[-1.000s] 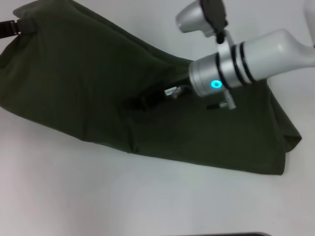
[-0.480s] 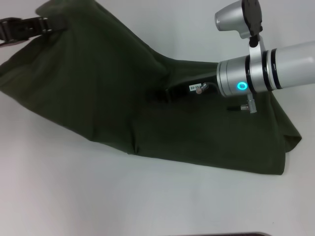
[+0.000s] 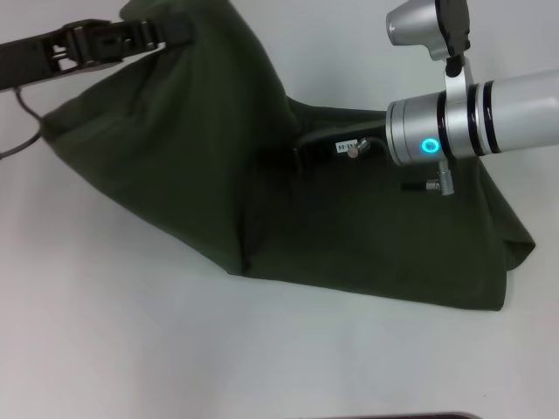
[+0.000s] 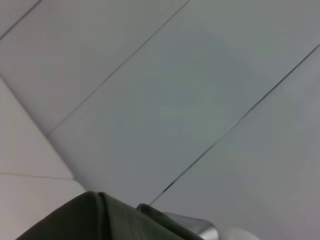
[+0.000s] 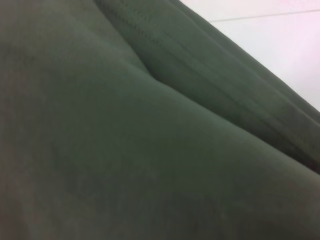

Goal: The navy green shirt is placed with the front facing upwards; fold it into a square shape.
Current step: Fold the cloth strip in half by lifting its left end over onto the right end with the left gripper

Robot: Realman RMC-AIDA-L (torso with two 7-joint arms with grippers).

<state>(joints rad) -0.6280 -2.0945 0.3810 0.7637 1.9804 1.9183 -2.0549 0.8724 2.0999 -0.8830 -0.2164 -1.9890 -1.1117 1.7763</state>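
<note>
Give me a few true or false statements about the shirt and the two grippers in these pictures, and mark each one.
1. The shirt is dark green. True.
2. The left gripper holds the shirt's far left corner lifted off the table. True.
3. The shirt is already folded into a neat square. False: it lies in a loose, uneven shape, raised at one end.
4. The right gripper is parked off to the side, away from the shirt. False: it is over the middle of the shirt.
5. The shirt's lettering is plainly visible. False: only plain green cloth shows.
</note>
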